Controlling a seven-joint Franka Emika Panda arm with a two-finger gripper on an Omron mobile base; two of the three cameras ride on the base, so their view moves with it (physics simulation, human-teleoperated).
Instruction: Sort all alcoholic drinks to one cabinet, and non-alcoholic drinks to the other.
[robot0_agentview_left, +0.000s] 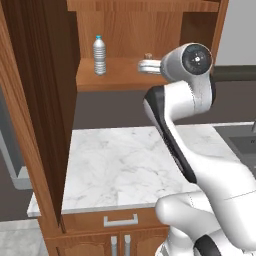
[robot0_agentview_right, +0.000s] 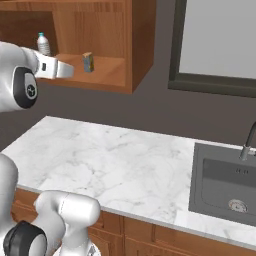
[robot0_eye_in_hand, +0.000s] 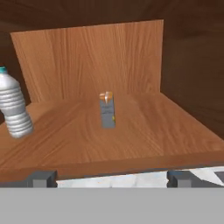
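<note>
Now open wall cabinet (robot0_agentview_left: 125, 80) upper centre of frame: water bottle (robot0_agentview_left: 99, 55) upright shelf-left, small carton (robot0_eye_in_hand: 106, 110) mid-shelf, apart. Gripper (robot0_eye_in_hand: 111, 178) at shelf edge, jaws wide, holding nothing.

There is one water bottle (robot0_agentview_left: 99, 55), standing near the left edge of the cabinet shelf (robot0_agentview_left: 125, 76). There is one small carton (robot0_eye_in_hand: 107, 110), standing near the middle of the same shelf. One cabinet door (robot0_agentview_left: 42, 100) is open. There is one marble counter (robot0_agentview_right: 115, 165) and one sink (robot0_agentview_right: 225, 185).
</note>
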